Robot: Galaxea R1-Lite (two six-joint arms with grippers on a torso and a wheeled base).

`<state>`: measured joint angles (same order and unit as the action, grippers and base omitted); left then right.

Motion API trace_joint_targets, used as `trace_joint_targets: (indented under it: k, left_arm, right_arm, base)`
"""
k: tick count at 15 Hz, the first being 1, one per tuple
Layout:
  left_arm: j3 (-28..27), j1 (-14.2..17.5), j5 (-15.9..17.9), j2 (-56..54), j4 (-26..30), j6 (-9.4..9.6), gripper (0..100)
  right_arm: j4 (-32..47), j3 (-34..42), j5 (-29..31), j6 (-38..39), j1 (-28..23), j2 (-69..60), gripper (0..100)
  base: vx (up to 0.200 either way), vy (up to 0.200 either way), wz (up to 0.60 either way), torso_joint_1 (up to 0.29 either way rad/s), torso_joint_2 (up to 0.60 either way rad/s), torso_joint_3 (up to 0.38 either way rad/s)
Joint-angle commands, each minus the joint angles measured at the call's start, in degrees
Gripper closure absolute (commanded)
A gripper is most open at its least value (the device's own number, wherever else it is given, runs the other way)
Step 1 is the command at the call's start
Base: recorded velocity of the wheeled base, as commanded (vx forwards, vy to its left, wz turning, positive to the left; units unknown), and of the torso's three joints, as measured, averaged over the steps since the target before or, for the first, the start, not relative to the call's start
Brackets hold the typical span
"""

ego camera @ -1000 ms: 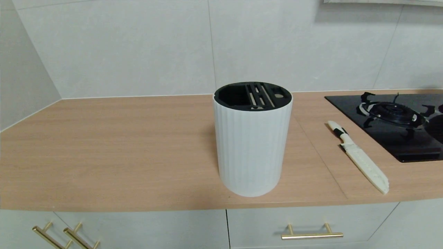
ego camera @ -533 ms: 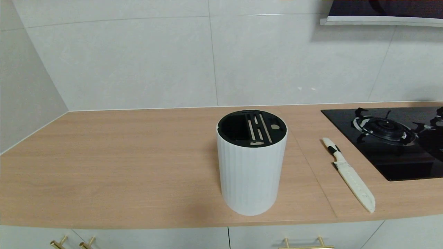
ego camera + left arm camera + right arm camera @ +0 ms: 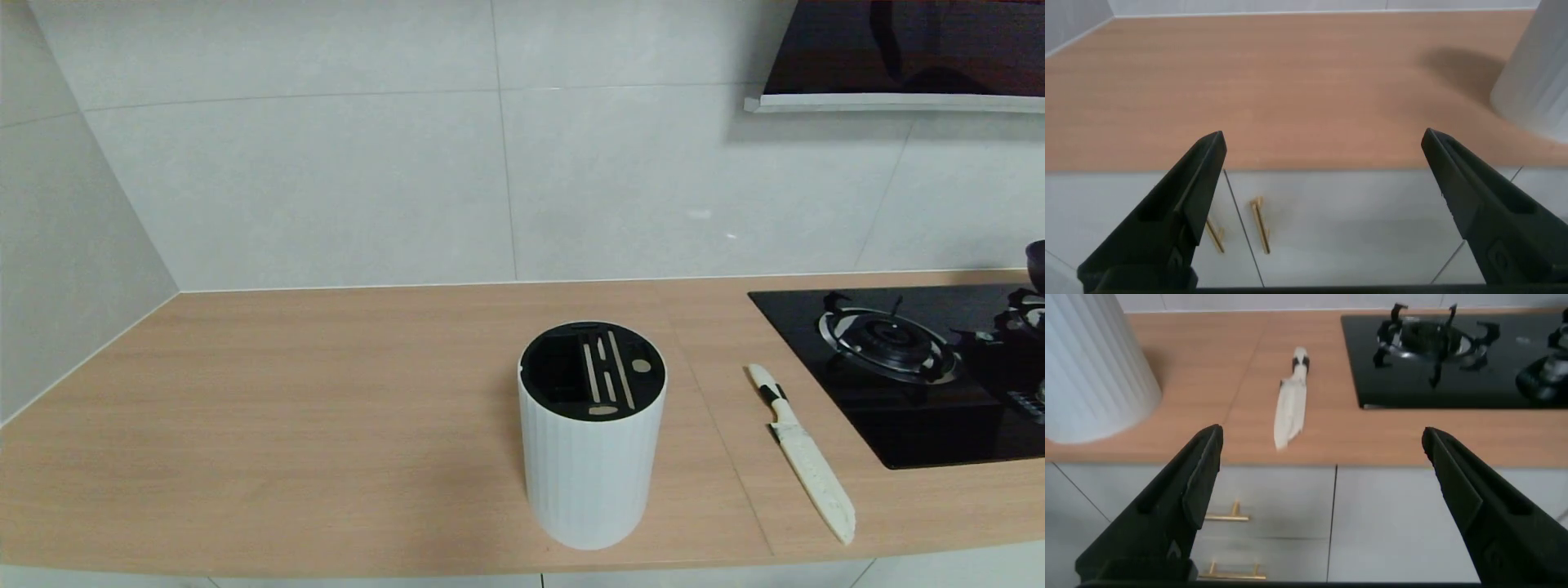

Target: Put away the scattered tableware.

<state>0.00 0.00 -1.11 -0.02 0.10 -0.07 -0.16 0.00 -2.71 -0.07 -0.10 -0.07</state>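
Observation:
A white ribbed cylindrical knife holder [image 3: 592, 457] with a black slotted top stands on the wooden counter [image 3: 326, 425] near its front edge. To its right lies a cream-white knife [image 3: 800, 453] with a black band on the handle, its tip toward the counter's front edge. The holder [image 3: 1090, 367] and the knife [image 3: 1292, 400] also appear in the right wrist view. My left gripper [image 3: 1323, 163] hangs open in front of the counter edge, left of the holder [image 3: 1535, 73]. My right gripper [image 3: 1323, 465] is open too, held off the counter's front, in line with the knife.
A black gas hob [image 3: 906, 367] with burners sits at the right end of the counter. A range hood [image 3: 898, 57] hangs above it. Tiled walls close off the back and left. Below the counter are white cabinet fronts with brass handles [image 3: 1257, 224].
The head camera has risen, so holder, knife and hob sit lower and smaller, and the range hood has come into sight. Nothing on the counter has moved.

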Motion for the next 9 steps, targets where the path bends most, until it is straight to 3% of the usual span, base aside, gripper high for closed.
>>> trace_joint_targets:
  k: [1,5,9]
  left_arm:
    - [0.0,0.0,-0.03,0.02,-0.01,-0.01,0]
    - [0.0,0.0,-0.03,0.02,-0.01,-0.01,0]
    - [0.0,0.0,-0.03,0.02,-0.01,-0.01,0]
  right_arm:
    - [-0.02,0.0,-0.02,-0.01,0.01,0.07,0]
    - [-0.02,0.0,-0.02,-0.01,0.01,0.07,0]
    - [-0.02,0.0,-0.02,-0.01,0.01,0.07,0]
  base:
    - [0.0,0.0,0.0,0.286,-0.6,-0.305]
    - [0.0,0.0,0.0,0.248,-0.52,-0.278]
    - [0.0,0.0,0.0,0.03,-0.05,-0.028]
